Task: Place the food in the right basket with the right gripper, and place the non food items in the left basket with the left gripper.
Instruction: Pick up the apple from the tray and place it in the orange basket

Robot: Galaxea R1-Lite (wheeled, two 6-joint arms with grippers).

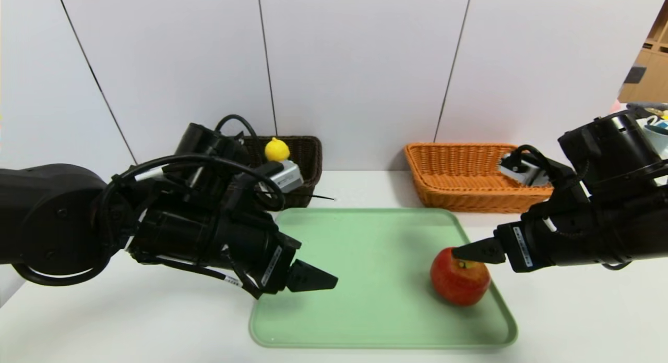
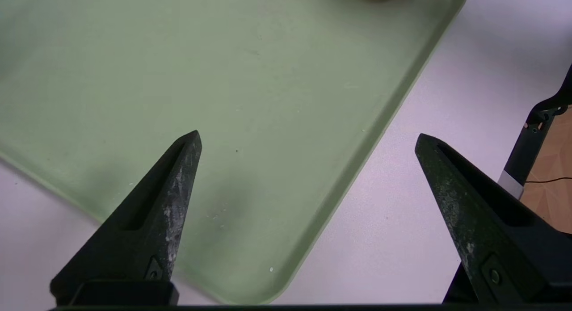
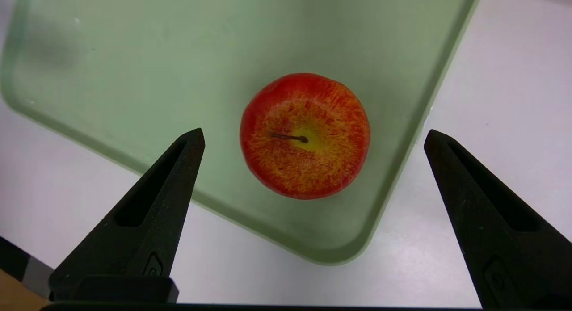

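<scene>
Black and spread to its full width, my left gripper (image 1: 313, 277) hung with nothing in it over the near left corner of the green tray (image 2: 313, 123), one fingertip above the tray floor and the other above the white table (image 1: 130, 321). Nothing lay between or near its tips. Beyond it and farther back sat the dark brown left basket (image 1: 308, 159), where I could make out the yellow duck toy (image 1: 276, 149); the rest of that basket was hidden behind the arm, so I could not tell what else it held.

Moving right, the red apple (image 3: 305, 136) stood stem up near the tray's right front corner, just beside the rim. My right gripper (image 3: 313, 136) hovered over it, fingers as far apart as they go, holding nothing, with the apple roughly centred between the tips but not touched. Behind that gripper was the orange right basket (image 1: 459, 170), which looked empty in the part I could see.

My worry from here: the apple is round and smooth, so pointed tips closing off-centre could squirt it sideways and over the low rim onto the table. A descent too shallow would pinch only the crown and lose it on the lift. The tray might also slide if a finger caught its rim.
</scene>
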